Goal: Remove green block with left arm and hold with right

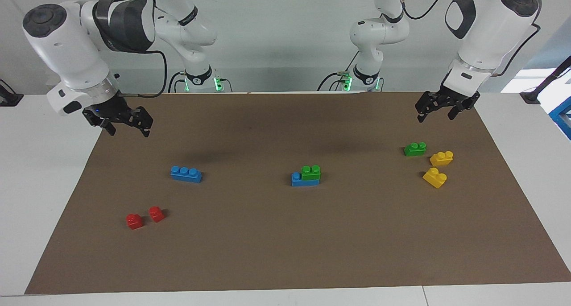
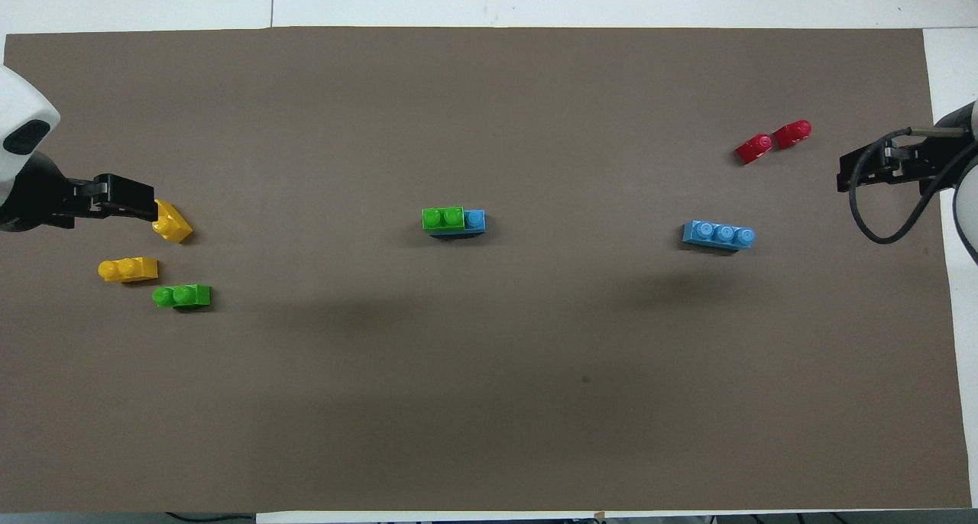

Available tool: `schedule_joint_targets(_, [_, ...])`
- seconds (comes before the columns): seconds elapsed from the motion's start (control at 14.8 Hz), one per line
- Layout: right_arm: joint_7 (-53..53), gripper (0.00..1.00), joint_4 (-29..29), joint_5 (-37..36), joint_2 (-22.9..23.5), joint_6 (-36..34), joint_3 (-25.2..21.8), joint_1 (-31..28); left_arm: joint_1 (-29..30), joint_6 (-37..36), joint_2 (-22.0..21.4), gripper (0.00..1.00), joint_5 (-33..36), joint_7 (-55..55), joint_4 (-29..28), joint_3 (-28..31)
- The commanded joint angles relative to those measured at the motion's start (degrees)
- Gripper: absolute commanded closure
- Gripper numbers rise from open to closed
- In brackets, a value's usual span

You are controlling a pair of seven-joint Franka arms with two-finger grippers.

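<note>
The green block (image 1: 311, 172) sits on top of a longer blue block (image 1: 304, 179) in the middle of the desk (image 1: 285, 252), covering the part of the blue one toward the left arm's end and leaving one blue stud bare at the other end. Neither claw touches this pair.

The left arm (image 1: 484, 34) bends down from its raised elbow near the corner of the desk at its own end, close to the robots' edge. Its left claw (image 1: 439, 109) hangs in the air over that end, pointing straight down, with its fingers spread apart and nothing between them. Just below it on the desk lie a second green block (image 1: 415, 149) and two yellow blocks (image 1: 441, 158), the green one nearest the robots.

The right arm (image 1: 67, 47) mirrors that pose at the other end, its wrist pointing straight down. The right claw (image 1: 127, 121) hovers over the desk's edge near the middle of that end, fingers spread and empty.

A loose blue block (image 1: 186, 174) with three studs lies between the middle pair and the right arm's end. Two small red blocks (image 1: 145, 217) sit side by side farther from the robots, toward that same end.
</note>
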Motion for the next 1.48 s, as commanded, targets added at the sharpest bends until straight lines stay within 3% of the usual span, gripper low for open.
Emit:
schedule_joint_targets(0.0, [-0.8, 0.0, -0.86, 1.33, -1.05, -0.34, 0.15, -0.41, 0.06, -0.58, -1.15, 0.0, -1.07, 0.97, -0.44, 0.16])
schedule_joint_targets(0.61, [-0.89, 0.0, -0.95, 1.33, -1.05, 0.36, -0.11, -1.2, -0.29, -0.5, -1.23, 0.0, -1.16, -4.29, -0.79, 0.08])
schedule_joint_targets(0.88, [-0.54, 0.0, 0.01, 1.33, 1.22, 4.4, -0.11, -1.46, -0.82, 1.17, -1.58, 0.0, -4.57, -22.78, -1.58, -0.45])
schedule_joint_targets(1.15, [16.64, 0.01, 0.37, 6.32, 3.34, 3.62, -0.11, -1.82, -6.96, 7.58, -1.67, 0.0, -5.29, -48.12, -3.25, -0.45])
schedule_joint_targets(1.42, [41.06, 0.03, 0.19, 12.47, 4.57, 3.0, -0.02, -0.58, -11.53, 10.65, -1.67, 0.0, -5.2, -68.68, -4.38, -0.45])
